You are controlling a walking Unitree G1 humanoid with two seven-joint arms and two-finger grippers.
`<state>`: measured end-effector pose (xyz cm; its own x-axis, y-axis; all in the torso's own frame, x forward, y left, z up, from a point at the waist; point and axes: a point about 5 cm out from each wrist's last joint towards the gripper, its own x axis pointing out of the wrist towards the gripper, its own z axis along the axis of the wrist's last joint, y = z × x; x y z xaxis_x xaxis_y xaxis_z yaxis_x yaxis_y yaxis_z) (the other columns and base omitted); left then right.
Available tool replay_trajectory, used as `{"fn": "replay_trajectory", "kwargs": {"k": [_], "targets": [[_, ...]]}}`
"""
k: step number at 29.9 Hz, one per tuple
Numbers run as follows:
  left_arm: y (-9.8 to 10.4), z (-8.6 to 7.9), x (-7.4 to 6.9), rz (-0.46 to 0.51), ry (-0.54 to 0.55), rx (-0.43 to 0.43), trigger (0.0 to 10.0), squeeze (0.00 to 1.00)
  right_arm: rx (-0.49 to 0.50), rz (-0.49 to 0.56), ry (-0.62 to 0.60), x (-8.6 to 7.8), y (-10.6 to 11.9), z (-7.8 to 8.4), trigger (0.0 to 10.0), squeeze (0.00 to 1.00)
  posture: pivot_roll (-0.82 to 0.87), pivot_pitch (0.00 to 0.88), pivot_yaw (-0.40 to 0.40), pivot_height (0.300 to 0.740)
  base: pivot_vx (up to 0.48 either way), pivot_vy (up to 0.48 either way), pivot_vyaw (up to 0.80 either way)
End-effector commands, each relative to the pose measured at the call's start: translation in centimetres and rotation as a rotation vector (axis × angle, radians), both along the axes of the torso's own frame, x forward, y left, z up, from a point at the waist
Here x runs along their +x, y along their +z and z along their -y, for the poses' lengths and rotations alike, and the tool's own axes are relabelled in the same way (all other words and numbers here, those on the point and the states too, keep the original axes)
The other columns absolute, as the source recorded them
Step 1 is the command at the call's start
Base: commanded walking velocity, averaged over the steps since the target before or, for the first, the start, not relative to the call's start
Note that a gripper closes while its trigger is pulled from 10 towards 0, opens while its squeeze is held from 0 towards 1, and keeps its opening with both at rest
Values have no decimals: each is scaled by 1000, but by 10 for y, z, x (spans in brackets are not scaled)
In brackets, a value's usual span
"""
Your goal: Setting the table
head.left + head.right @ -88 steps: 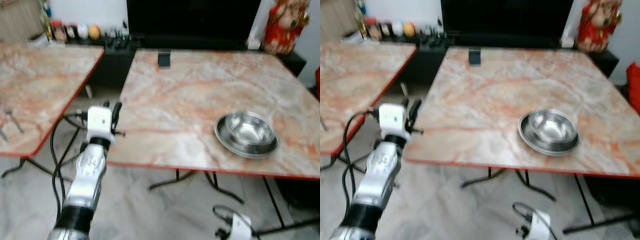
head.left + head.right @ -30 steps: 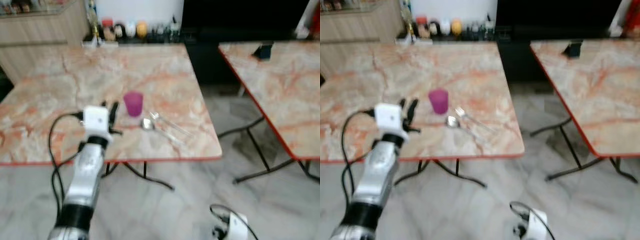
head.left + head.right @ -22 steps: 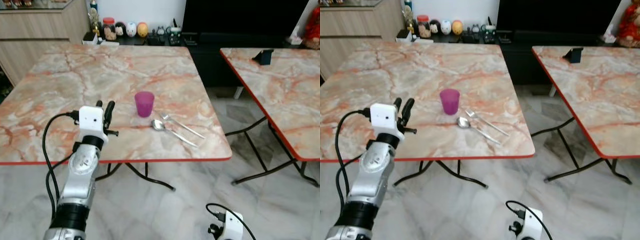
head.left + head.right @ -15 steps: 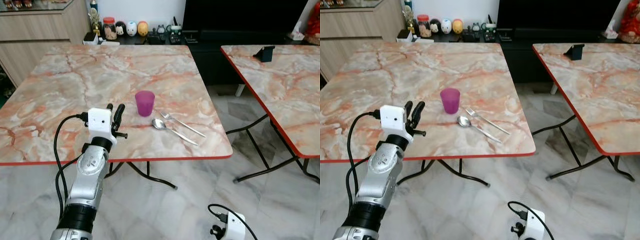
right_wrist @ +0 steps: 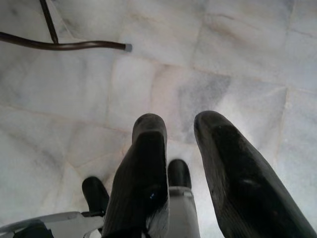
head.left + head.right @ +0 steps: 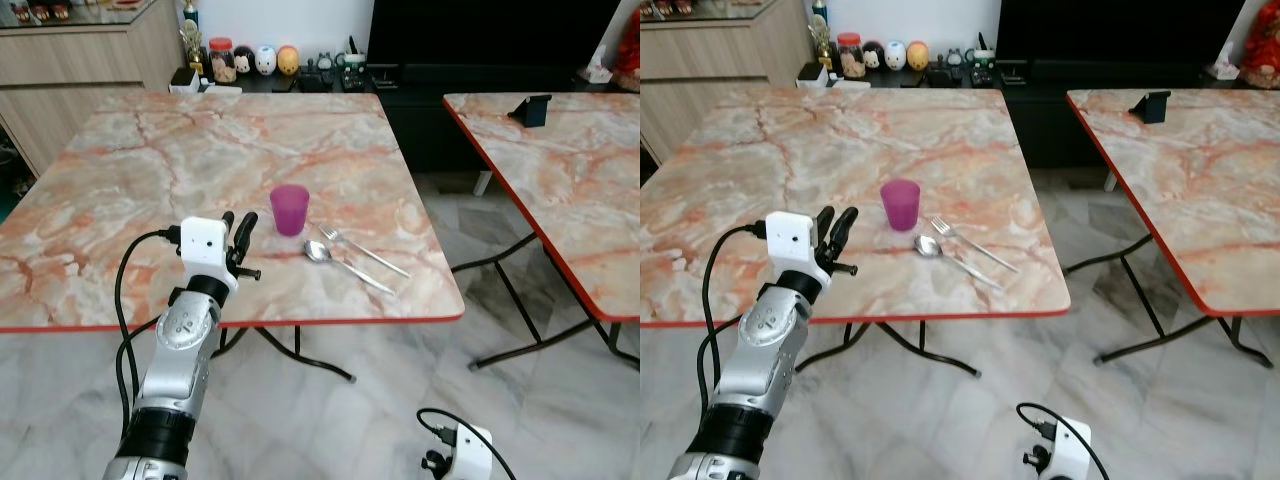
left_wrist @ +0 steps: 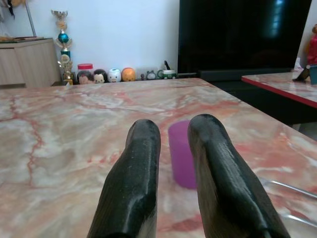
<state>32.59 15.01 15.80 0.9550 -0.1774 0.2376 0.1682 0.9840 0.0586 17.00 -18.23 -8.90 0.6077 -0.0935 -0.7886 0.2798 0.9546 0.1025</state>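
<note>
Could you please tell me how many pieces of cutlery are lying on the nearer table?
2. A spoon and a fork lie side by side on the nearer table, just right of the purple cup, near the front edge. None looks hidden.

Home dining room, marble-look folding tables (image 6: 200, 170), television (image 6: 490, 35), figurines (image 6: 265, 60)

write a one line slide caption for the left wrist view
Left hand, fingers slightly apart, points across the marble table at a purple cup.
</note>
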Motion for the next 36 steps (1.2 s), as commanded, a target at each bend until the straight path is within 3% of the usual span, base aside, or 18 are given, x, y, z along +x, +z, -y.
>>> {"fn": "replay_trajectory", "kwargs": {"k": [1,12,17,26,36], "targets": [[3,0,0,1,-8,-8,10000,0,0,-6,-10,-1,0,1,10000,0,93,0,-40,740,304,0,0],[3,2,1,-3,-21,-2,10000,0,-1,-5,-8,0,0,2,10000,0,94,0,-40,740,301,0,0],[-1,11,1,-55,-94,-30,10000,0,-2,-4,-7,1,0,2,10000,0,96,0,-39,740,0,0,0],[-3,13,1,-81,-120,-18,10000,0,0,-4,-5,1,0,1,10000,0,97,0,-39,740,0,0,0],[1,10,5,-86,-99,-72,10000,0,1,-3,-6,1,0,1,10000,0,93,0,-36,740,0,0,0]]}}
